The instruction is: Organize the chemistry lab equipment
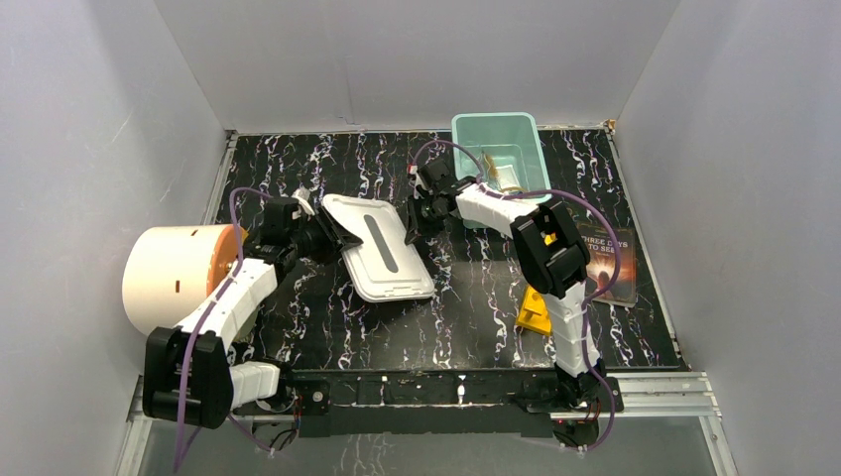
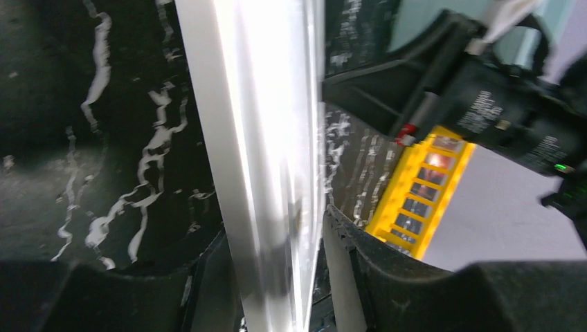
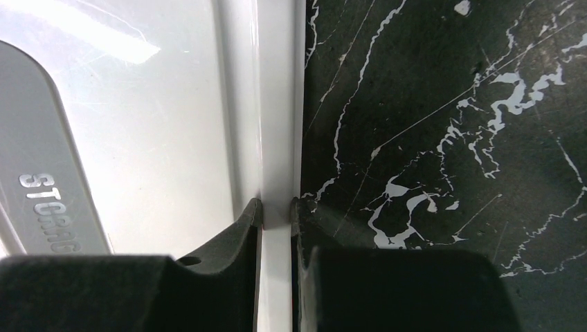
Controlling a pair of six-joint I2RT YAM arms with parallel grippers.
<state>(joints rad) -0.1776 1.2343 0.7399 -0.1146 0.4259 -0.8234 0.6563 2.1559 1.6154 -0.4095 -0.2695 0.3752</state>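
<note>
Right claw [image 3: 275,211] gripped the right rim of the white lid [image 1: 362,270]; left claw [image 2: 275,223] straddled the opposite rim, clamping indeterminate.

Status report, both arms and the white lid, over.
Right fingers shut on white lid rim. Left fingers astride opposite rim, grip unclear. Teal bin uncovered; right arm across its near end.

The grey strip [image 3: 48,173] on the lid [image 3: 138,124] carries raised letters "STORAG", cut off at the frame. The book [image 1: 612,263] by the table's [image 1: 298,327] right edge reads in part "DAYS TO".

White lid [image 1: 397,283], blk-wht marbled table [image 1: 476,297]
</note>
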